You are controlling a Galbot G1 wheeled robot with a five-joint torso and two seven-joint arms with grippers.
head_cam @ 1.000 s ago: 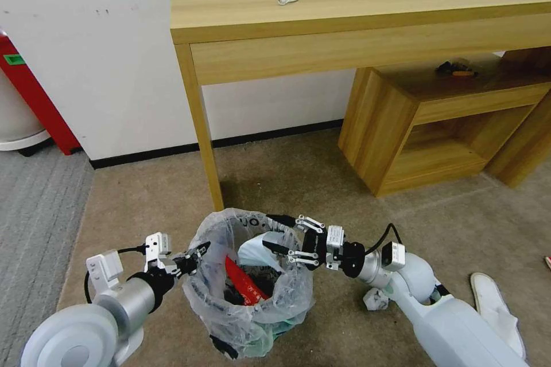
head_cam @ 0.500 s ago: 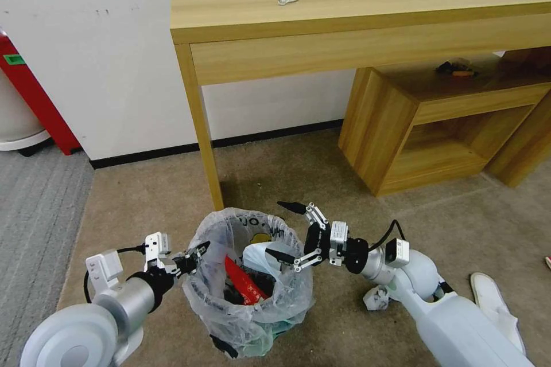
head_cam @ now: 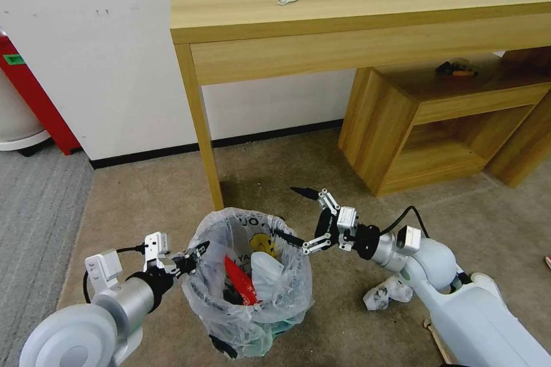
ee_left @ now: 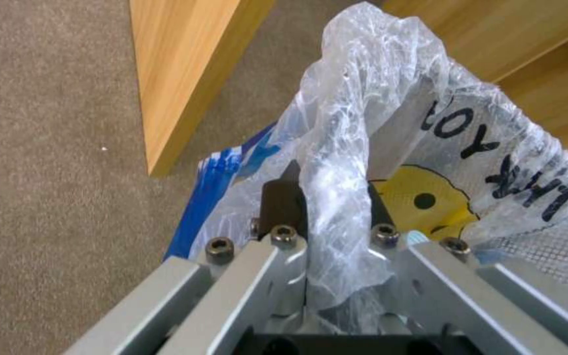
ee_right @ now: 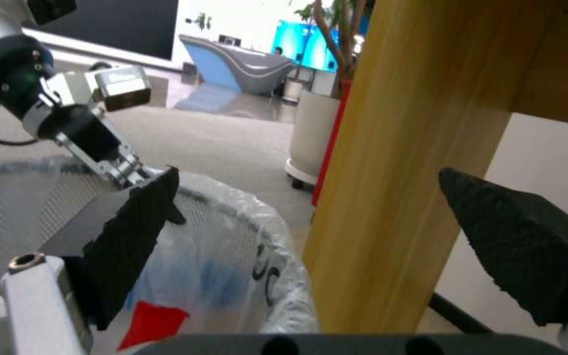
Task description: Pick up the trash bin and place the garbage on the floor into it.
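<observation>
Left gripper [head_cam: 198,252] holds trash bin [head_cam: 249,281] rim, fingers clamped on bag.
Right gripper [head_cam: 297,213] spread wide, above bin's far rim.

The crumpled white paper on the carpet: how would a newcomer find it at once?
Start at the wooden desk and drop to the trash bin near its leg. The crumpled white paper lies on the carpet right of the bin, beneath the right arm; it has dark specks.

Left gripper [ee_left: 327,217] closed on the rim of the trash bin [ee_left: 389,143]: crinkly translucent bag pinched between dark fingers [ee_left: 283,204]. The bag shows a yellow cartoon figure [ee_left: 422,204] and black letters [ee_left: 494,158]. Blue-and-white packaging [ee_left: 215,182] lies beneath. A wooden leg [ee_left: 179,74] stands on beige carpet [ee_left: 47,148].
</observation>
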